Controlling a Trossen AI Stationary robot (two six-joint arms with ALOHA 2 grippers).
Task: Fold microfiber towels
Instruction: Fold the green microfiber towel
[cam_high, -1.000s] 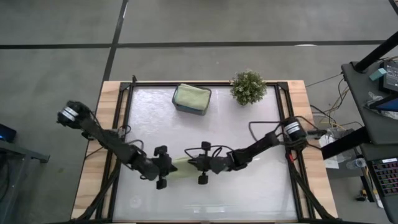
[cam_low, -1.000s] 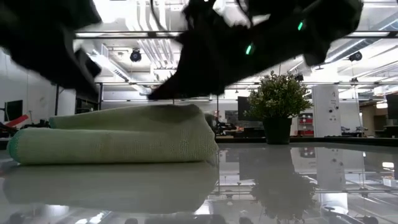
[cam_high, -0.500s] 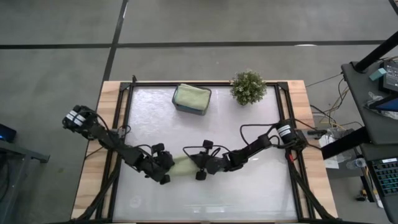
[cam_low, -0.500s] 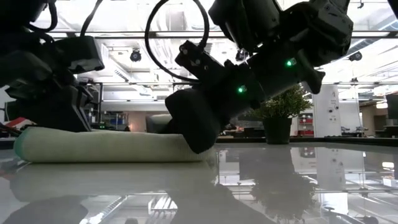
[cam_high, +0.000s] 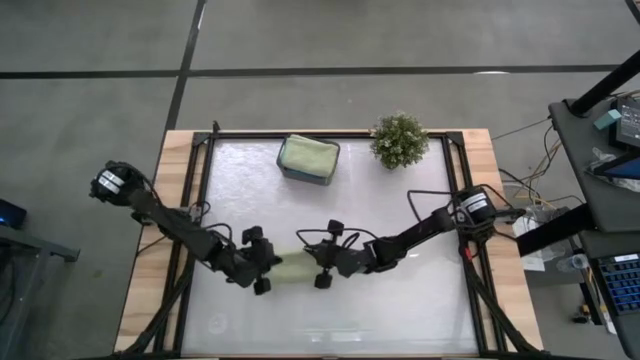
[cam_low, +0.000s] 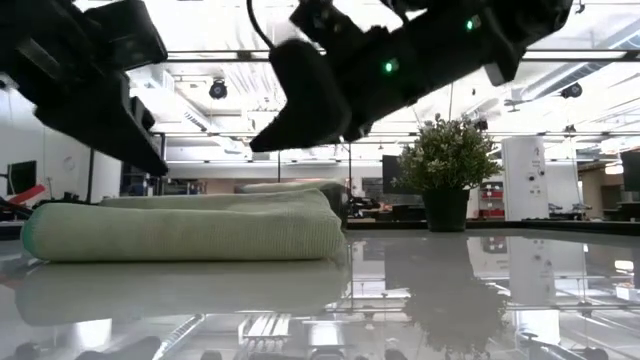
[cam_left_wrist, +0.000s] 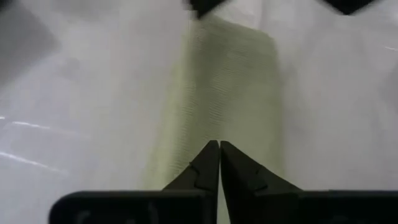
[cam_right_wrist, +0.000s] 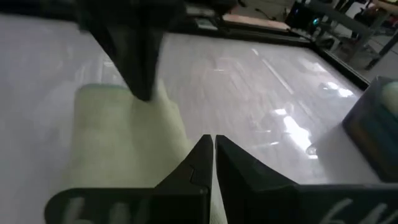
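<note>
— Where is the towel being worked on?
— A light sage green towel (cam_high: 293, 267) lies folded into a narrow, thick bundle at the middle of the worktop's near half, flat on the glossy surface. From table height its layers stack neatly, with a rounded fold at one end.
— Any others?
— A second folded green towel (cam_high: 308, 155) sits at the far edge, well apart from the first, resting on something teal-blue beneath it.
</note>
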